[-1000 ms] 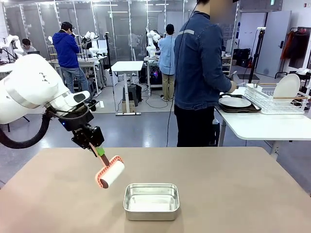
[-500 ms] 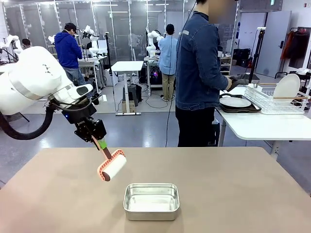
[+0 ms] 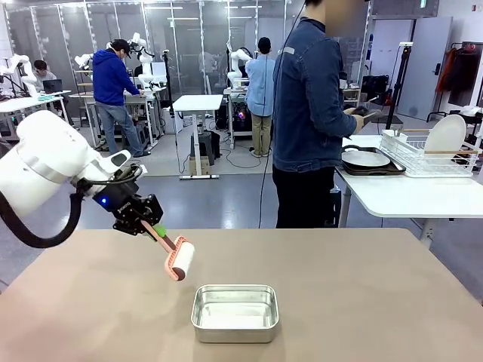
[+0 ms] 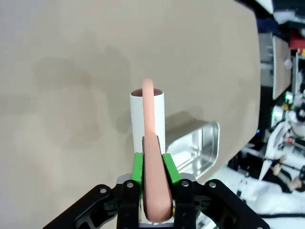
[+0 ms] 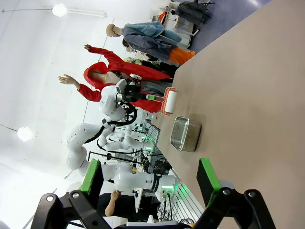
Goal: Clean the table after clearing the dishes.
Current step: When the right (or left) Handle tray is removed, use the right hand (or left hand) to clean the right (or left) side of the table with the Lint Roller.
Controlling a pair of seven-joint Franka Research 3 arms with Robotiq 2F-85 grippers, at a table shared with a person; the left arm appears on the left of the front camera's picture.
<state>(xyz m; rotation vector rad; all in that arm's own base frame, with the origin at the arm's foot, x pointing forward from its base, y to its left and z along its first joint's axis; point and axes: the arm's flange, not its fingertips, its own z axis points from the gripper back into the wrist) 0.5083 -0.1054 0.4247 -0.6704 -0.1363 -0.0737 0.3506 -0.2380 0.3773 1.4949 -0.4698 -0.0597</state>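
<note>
Front view: left jaws are clamped on the pink handle of a lint roller [image 3: 179,258], its white roll over the tan counter [image 3: 362,286] near a steel pan [image 3: 235,312]. Right jaws stand apart, empty. The dishes [image 3: 368,161], a dark tray and white plate, sit on the white counter [image 3: 407,197].

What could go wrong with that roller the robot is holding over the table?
The left gripper pinches only the thin pink handle of the roller, so pressing down might twist it loose. The steel pan sits on the table close to the roller; a sweep that way could shove it.
</note>
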